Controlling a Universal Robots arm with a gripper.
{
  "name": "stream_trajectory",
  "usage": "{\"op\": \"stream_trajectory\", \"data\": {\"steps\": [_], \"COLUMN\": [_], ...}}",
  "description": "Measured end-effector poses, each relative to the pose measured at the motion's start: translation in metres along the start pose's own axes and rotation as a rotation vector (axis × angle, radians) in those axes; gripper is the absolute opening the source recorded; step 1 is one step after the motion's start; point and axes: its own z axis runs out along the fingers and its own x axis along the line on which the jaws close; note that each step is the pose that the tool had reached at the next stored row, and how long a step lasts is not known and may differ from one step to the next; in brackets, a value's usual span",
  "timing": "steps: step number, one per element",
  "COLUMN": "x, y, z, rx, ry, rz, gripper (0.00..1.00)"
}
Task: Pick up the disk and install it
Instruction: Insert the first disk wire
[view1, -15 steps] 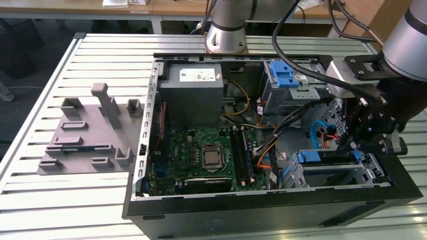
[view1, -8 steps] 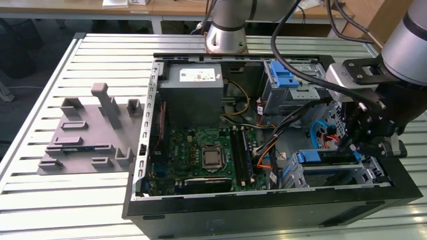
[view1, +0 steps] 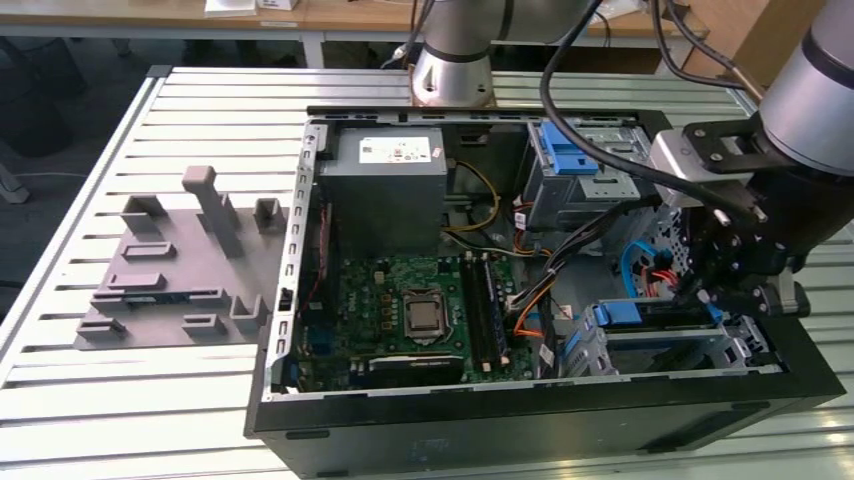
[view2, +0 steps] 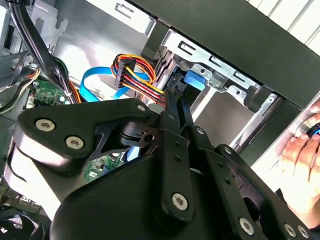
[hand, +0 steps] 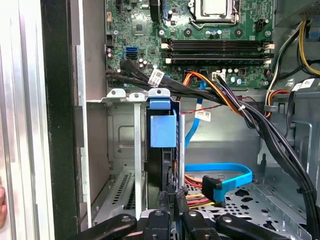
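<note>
The disk (hand: 162, 127) stands edge-on in the metal drive bay (hand: 122, 130) at the case's front corner, its blue frame facing the camera. In the exterior view its blue edge (view1: 651, 313) shows in the bay at that view's lower right. My gripper (hand: 173, 197) reaches down into the case with its fingers drawn together, and their tips rest against the disk's near end. In the second wrist view the thin fingertips (view2: 172, 102) end right at the blue frame (view2: 194, 80). The arm hides the gripper (view1: 707, 295) in part in the exterior view.
Black cable bundles (hand: 250, 120) and a blue ribbon cable (hand: 225, 172) run close beside the bay. The motherboard (view1: 414, 310) and grey power supply (view1: 387, 185) fill the open case. A grey parts fixture (view1: 174, 270) lies on the slatted table. A hand (view2: 300, 145) rests outside the case wall.
</note>
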Motion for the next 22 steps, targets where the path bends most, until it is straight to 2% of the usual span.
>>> {"op": "stream_trajectory", "data": {"steps": [22], "x": [0.0004], "y": [0.0005], "z": [0.0053], "rx": [-0.0003], "ry": [-0.0092], "rz": [-0.003], "gripper": [0.16]}}
